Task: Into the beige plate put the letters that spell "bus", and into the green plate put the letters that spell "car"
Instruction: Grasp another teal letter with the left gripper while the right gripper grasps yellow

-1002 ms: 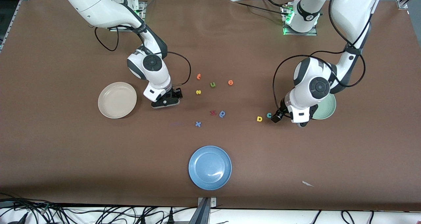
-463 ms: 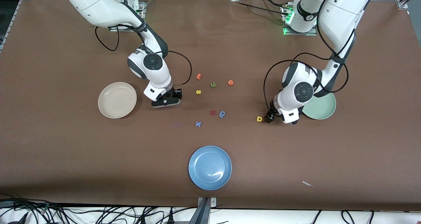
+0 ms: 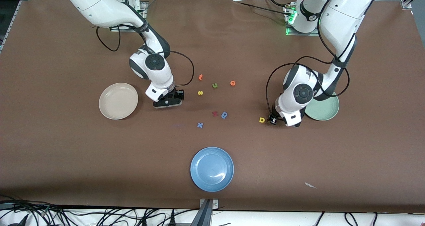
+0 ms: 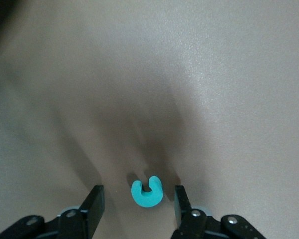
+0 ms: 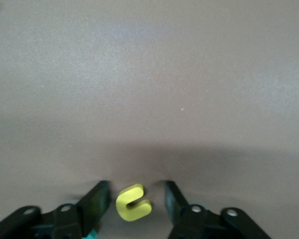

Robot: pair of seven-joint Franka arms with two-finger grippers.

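Observation:
In the left wrist view a teal "c" (image 4: 147, 192) lies flat on the table between the fingers of my open left gripper (image 4: 138, 200), with a gap on each side. From the front, that gripper (image 3: 273, 120) is low beside the yellow "a" (image 3: 262, 120), and the "c" is hidden under it. The green plate (image 3: 324, 109) lies just toward the left arm's end. My right gripper (image 5: 136, 201) is open around a yellow "u" (image 5: 132, 203) on the table. It (image 3: 167, 103) stands beside the beige plate (image 3: 118, 101). The yellow "s" (image 3: 200, 93) lies mid-table.
Mid-table lie two orange letters (image 3: 200, 77) (image 3: 232, 83), an olive "u" (image 3: 214, 85), a red letter (image 3: 214, 113), a blue "q" (image 3: 224, 114) and a blue "x" (image 3: 200, 125). A blue plate (image 3: 212, 169) sits nearest the front camera, and a white scrap (image 3: 310, 185) lies toward the left arm's end.
My left gripper has moved away from the green plate toward the yellow "a" and now covers the teal "c". The right arm has barely moved.

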